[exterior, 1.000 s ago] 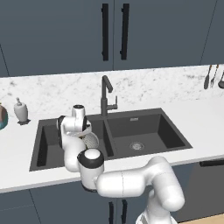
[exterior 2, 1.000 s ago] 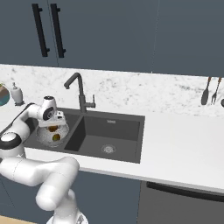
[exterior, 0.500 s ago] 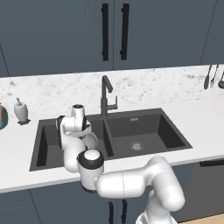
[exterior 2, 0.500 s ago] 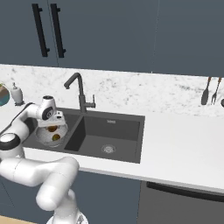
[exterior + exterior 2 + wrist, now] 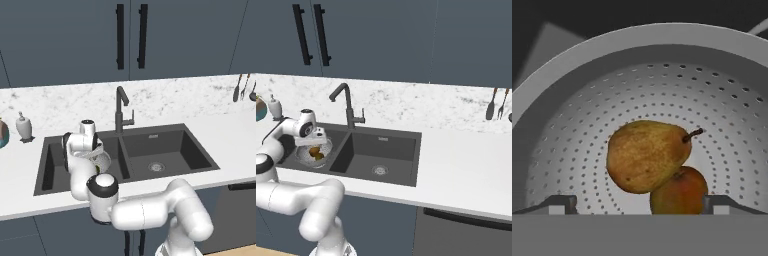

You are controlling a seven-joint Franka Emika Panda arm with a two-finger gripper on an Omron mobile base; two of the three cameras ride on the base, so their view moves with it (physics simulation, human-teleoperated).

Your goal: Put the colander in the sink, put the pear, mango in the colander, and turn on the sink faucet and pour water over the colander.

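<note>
So we're hovering right over the colander (image 5: 640, 75), which is sitting in the left basin of the sink (image 5: 383, 147). Looking down through the hand view, the pear (image 5: 646, 155) and the mango (image 5: 679, 192) are both lying in the bottom of it, touching, with the pear leaning on top of the mango and its stem pointing off to the right of that view. The gripper (image 5: 640, 204) is standing wide open with nothing between the fingers, the two tips sitting well apart on either side of the fruit and not touching it. Looks to us like the fruit part is done.

What we're caring about now is the sink faucet (image 5: 121, 109). In the left base view it's rising from the back edge of the sink, about where the divider between the basins is, so it's sitting behind the hand and off to its right. The hand is low, down at the colander, while the little side lever is sticking out on the right side of the faucet's post, a good bit higher. So we're guessing the next move means lifting up out of the basin, then going back and right to reach that lever.

The spout is hooking forward and, from the right base view, slightly toward the left basin. We can't tell whether it's ending over the colander or just beside it, so it may need swinging. No water is running as far as we're seeing.
</note>
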